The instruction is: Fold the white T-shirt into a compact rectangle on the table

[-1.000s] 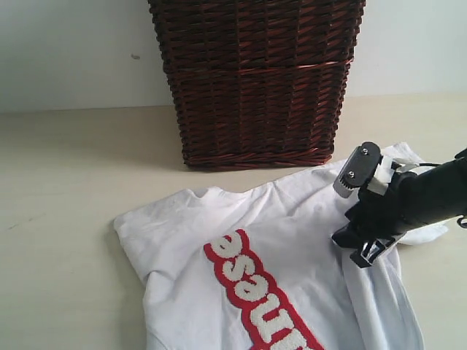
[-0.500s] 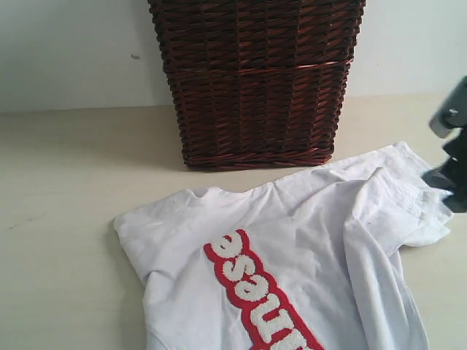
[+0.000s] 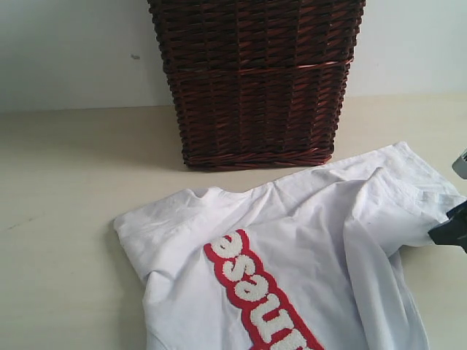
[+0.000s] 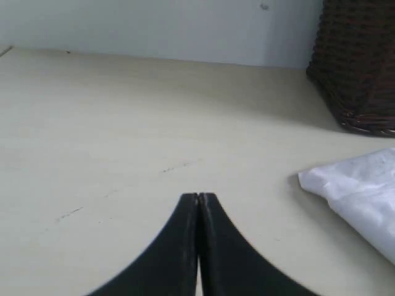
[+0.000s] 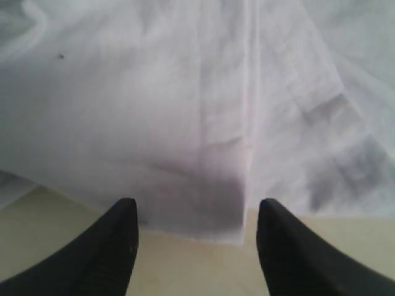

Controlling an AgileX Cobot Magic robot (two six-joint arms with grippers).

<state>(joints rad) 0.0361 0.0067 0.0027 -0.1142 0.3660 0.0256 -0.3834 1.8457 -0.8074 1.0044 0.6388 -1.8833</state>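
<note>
The white T-shirt (image 3: 292, 248) lies spread on the table (image 3: 66, 219), filling the lower centre and lower right of the exterior view. It lies chest side up, with its red band of white letters (image 3: 255, 292) running diagonally down to the bottom edge. Its collar points away from the dark wicker basket (image 3: 255, 80) at the upper centre, and a fold ridge rises along its right part.

Only a dark sliver of the right gripper (image 5: 196, 209) shows at the right edge of the exterior view, just beside the outer edge of the shirt's sleeve (image 3: 408, 189); whether it touches cannot be told. Its wrist view shows the two fingers spread apart with nothing caught between them. The sleeve's hemmed edge lies just ahead of the tips, a seam runs away from the gap, and bare table shows under the claw.

The left gripper (image 4: 198, 198) is clenched tight, finger against finger and empty, high over bare table. A corner of the shirt lies well apart from it, with the basket farther off
</note>
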